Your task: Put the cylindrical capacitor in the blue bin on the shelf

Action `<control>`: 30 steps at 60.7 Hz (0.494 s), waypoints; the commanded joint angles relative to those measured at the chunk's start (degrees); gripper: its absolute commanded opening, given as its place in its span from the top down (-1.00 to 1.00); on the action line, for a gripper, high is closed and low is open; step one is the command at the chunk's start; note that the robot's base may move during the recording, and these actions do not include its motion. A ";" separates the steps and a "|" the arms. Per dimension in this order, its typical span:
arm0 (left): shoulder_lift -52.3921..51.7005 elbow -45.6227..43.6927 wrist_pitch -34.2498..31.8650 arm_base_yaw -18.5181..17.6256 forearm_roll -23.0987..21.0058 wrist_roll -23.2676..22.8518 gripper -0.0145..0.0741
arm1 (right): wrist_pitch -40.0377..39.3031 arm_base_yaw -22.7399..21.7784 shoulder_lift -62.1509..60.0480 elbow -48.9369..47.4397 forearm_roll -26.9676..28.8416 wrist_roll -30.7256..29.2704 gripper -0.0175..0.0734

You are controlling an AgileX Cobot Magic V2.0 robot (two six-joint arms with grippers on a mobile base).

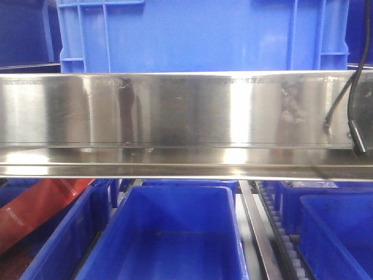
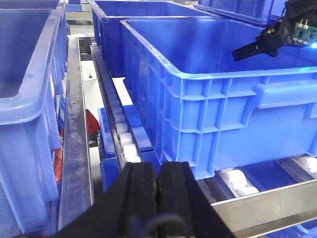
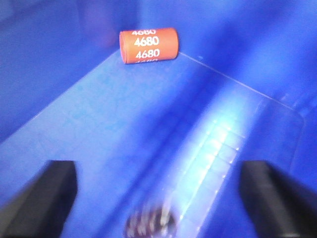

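In the right wrist view I look down into a blue bin [image 3: 74, 114]. The cylindrical capacitor [image 3: 150, 224] shows as an orange cylinder marked 4680 near the bin's far wall. It lies free beyond the wide-apart fingers of my right gripper [image 3: 158, 168], which is open. My left gripper [image 2: 158, 168] is shut with nothing between its black pads, in front of the same large blue bin [image 2: 223, 99] on the shelf's roller track [image 2: 121, 134]. The right arm [image 2: 280, 32] hangs over that bin's far side. The shelf's steel front rail [image 1: 186, 111] fills the front view.
The orange cylinder marked 4680 [image 3: 148, 45] lies at the bin's far wall. More blue bins [image 2: 25, 99] stand to the left and on the lower tier [image 1: 169, 233]. A red pack [image 1: 41, 204] sits lower left. A black cable [image 1: 355, 105] hangs at right.
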 commanded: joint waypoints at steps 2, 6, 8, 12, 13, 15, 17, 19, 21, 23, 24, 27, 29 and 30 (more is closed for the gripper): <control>-0.31 0.05 -0.72 0.25 -0.62 -0.72 0.92 | -0.77 -0.09 -2.57 -0.52 -0.26 -0.45 -0.59; -0.31 0.05 -0.72 0.25 -0.62 -0.72 0.92 | -0.89 -0.09 -3.98 -0.52 -0.26 -0.45 -0.46; -0.31 0.05 -0.72 0.25 -0.62 -0.72 0.92 | -0.89 -0.11 -4.98 -0.52 -0.26 -0.45 -0.36; -0.31 0.05 -0.72 0.25 -0.62 -0.72 0.92 | -0.89 -0.11 -7.02 -0.52 -0.26 -0.20 -0.14; -0.31 0.05 -0.72 0.25 -0.62 -0.72 0.92 | -0.89 -0.22 -7.78 -0.52 -0.26 -0.11 -0.04; -0.31 0.05 -0.72 0.25 -0.62 -0.72 0.92 | -0.89 -0.35 -8.87 -0.52 -0.26 0.05 0.09; -0.31 0.05 -0.72 0.25 -0.62 -0.72 0.92 | -0.89 -0.62 -10.03 -0.29 -0.26 0.05 0.26; -0.31 0.05 -0.72 0.25 -0.62 -0.72 0.92 | -0.89 -0.84 -11.52 0.22 -0.26 0.05 0.43; -0.31 0.05 -0.72 0.25 -0.62 -0.72 0.92 | -0.89 -1.16 -13.53 1.00 -0.26 0.05 0.59; -0.31 0.05 -0.72 0.25 -0.62 -0.72 0.92 | -1.40 -1.59 -15.45 2.25 -0.26 0.05 0.72; -0.31 0.05 -0.72 0.25 -0.62 -0.72 0.92 | -1.58 -1.78 -16.22 3.25 -0.26 0.05 0.77; -0.31 0.05 -0.72 0.25 -0.62 -0.72 0.92 | -2.29 -2.24 -19.20 6.03 -0.26 0.05 0.93; -0.31 0.05 -0.72 0.25 -0.62 -0.72 0.92 | -2.85 -2.73 -21.44 7.96 -0.26 0.05 0.98; -0.31 0.05 -0.72 0.25 -0.62 -0.72 0.92 | -3.11 -2.99 -22.38 9.57 -0.26 0.05 0.97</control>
